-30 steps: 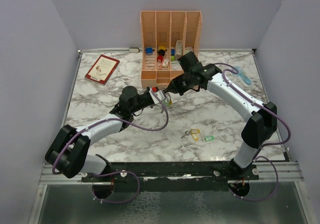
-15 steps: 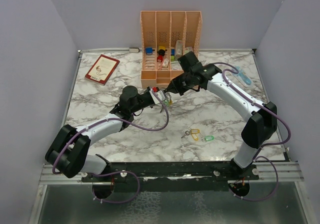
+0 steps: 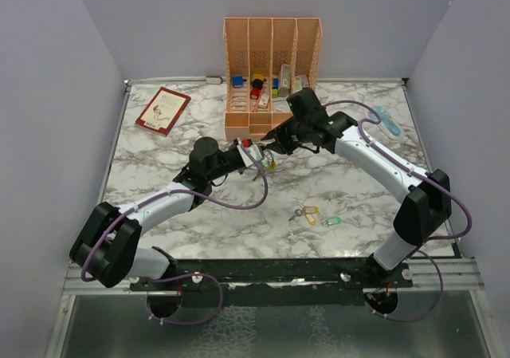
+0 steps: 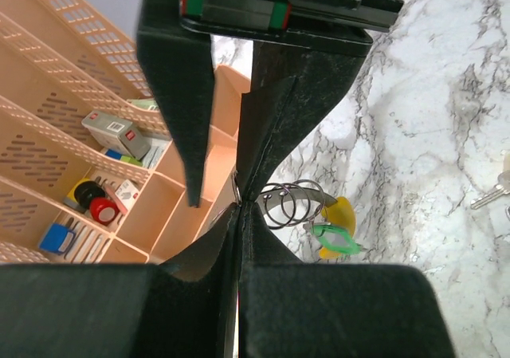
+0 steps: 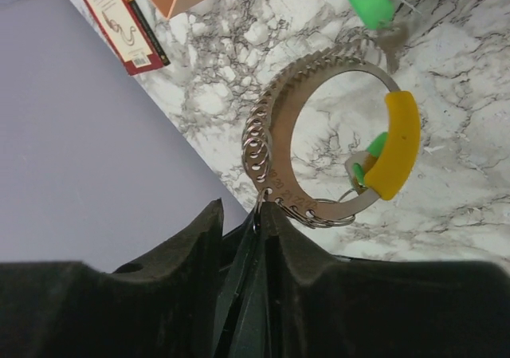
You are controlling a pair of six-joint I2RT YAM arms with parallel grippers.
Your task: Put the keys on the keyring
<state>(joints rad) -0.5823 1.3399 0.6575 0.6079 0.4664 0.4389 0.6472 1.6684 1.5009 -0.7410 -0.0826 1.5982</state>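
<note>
Just in front of the orange organiser [image 3: 271,55], left claw [image 4: 239,208] is clamped tight on the keyring [image 5: 271,147]. Right claw [image 5: 243,210] sits tip to tip with it, jaws slightly apart, gripping nothing that I can see. Yellow key [image 5: 394,147] and green key [image 5: 372,147] hang on the ring. Spare yellow key [image 3: 309,213] and spare green key [image 3: 332,221] lie on the marble table [image 3: 143,159] nearer the arm bases, well apart from the ring
</note>
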